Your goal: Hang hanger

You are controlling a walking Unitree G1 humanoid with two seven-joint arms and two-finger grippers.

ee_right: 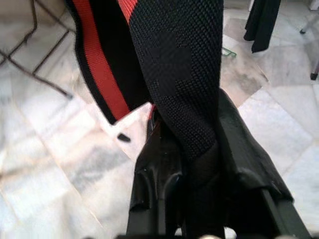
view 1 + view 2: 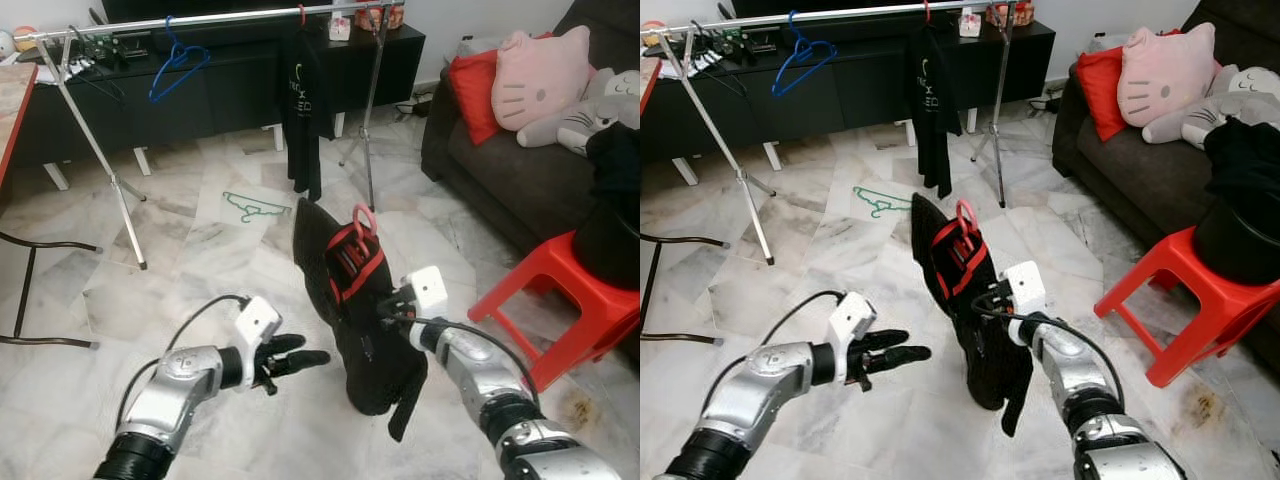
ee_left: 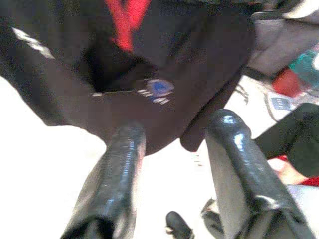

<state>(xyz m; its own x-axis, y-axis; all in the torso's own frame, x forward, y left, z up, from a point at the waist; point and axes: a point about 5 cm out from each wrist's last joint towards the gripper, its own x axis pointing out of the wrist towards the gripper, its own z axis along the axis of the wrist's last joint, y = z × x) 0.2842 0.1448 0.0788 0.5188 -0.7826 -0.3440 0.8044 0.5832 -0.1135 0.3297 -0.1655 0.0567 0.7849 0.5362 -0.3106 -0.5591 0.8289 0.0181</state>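
Pink hanger [image 2: 364,217] carrying a black-and-red garment [image 2: 345,300] is held up over the marble floor [image 2: 200,260], right gripper [image 1: 187,144] clamped on the fabric. Left gripper [image 2: 290,358] hovers beside it, fingers apart. Clothes rail [image 2: 200,20] stands well beyond, bearing a blue hanger [image 2: 178,62] and black shirt [image 2: 301,110]; green hanger [image 2: 255,208] lies on the floor between, red stool [image 2: 560,290] to the right.

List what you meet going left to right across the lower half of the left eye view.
Left gripper, fingers apart → black and red garment on its red hanger → right gripper, shut on the garment → red plastic stool.
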